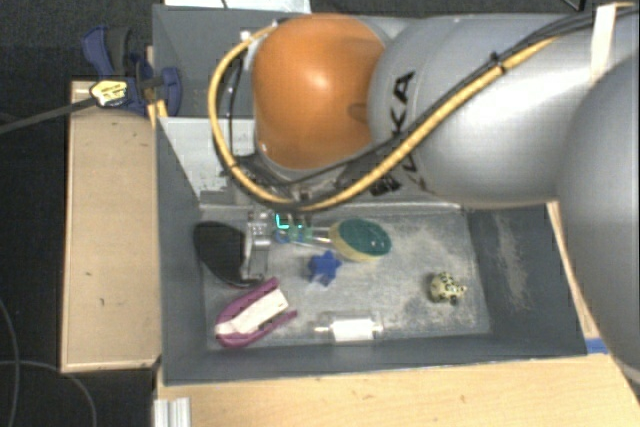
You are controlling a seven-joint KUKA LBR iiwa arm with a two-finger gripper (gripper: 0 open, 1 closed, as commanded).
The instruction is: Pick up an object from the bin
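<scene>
Black lump [216,248] beside tool [258,253], near left wall [180,235] (open floor [420,250] rightward)

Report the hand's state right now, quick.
Hand: cannot be told whether open or closed; it sits low beside a black object at the left of the bin.

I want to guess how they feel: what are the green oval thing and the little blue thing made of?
The green oval thing looks like smooth, shiny plastic: light shines off its edge. The little blue thing looks like dull plastic or foam, evenly coloured; I can't tell which.
</scene>
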